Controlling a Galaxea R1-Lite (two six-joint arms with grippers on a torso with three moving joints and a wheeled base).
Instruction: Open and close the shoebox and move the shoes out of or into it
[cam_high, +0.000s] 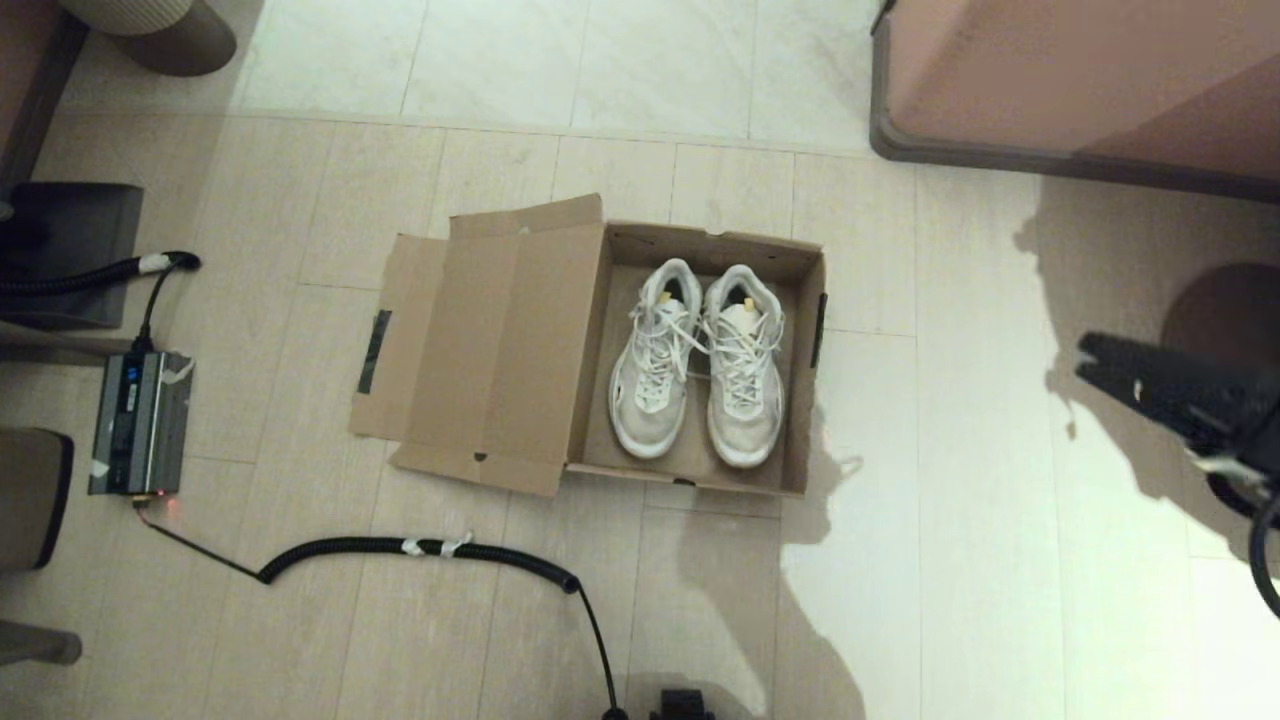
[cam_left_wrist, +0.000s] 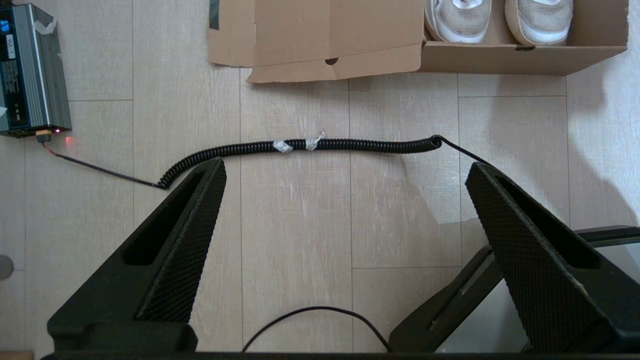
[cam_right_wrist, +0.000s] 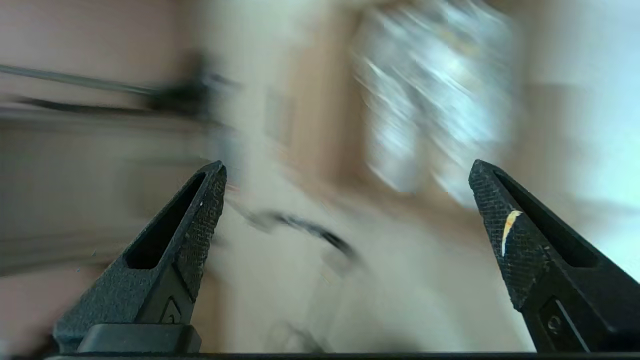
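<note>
no legible text, label on grey power unit (cam_left_wrist: 15, 75) too small to read

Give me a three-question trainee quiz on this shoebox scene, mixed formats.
1. True or false: the shoebox lid is folded open toward the robot's left.
2. Where are the shoes? A) on the floor beside the box B) side by side inside the box C) in the right pincer
3. What does the left pincer hover over, and is it open?

Key
1. True.
2. B.
3. The coiled black cable on the floor; open. The right pincer is open too, holding nothing.
</note>
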